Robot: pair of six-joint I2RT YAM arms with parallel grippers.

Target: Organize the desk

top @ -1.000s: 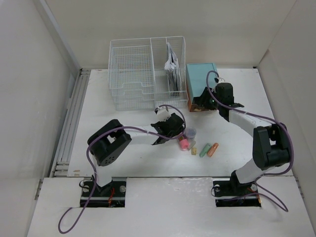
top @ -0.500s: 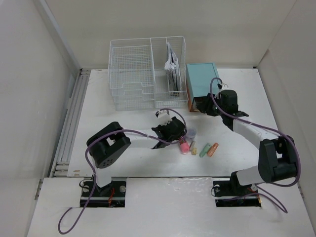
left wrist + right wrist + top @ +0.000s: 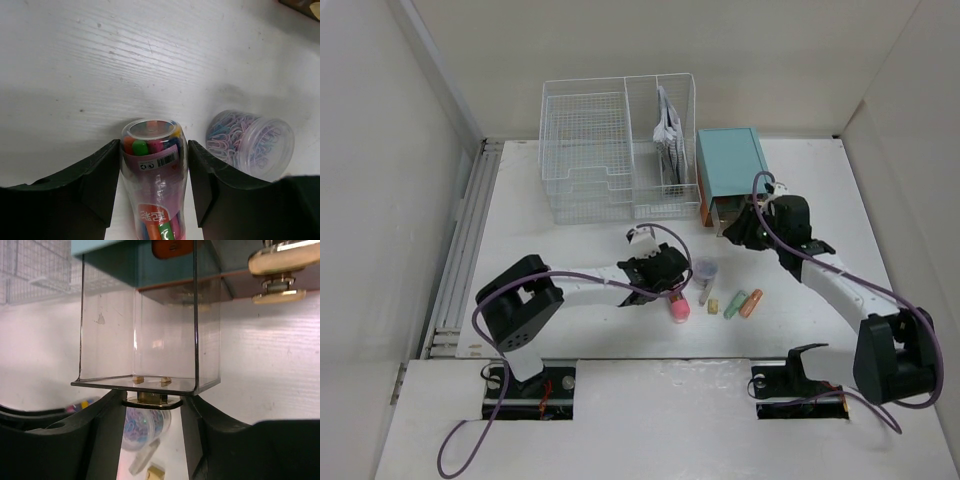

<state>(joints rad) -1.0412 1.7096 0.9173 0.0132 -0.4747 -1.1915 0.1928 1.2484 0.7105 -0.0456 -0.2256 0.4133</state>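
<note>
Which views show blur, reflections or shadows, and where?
Left wrist: the clear plastic tube of coloured markers is sharp at its far end and blurs toward the lens; a soft shadow lies beside it on the white desk. Right wrist: the clear plastic drawer shows pale reflections; the clear jar of pastel paper clips beneath is blurred. Top external: even light, faint shadows.

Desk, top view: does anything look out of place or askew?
Yes. Loose highlighters lie scattered on the desk near the paper-clip jar, outside any container. The marker tube lies on its side in the left pincer, and the clear drawer of the teal box stands pulled out, held by the right pincer.
</note>
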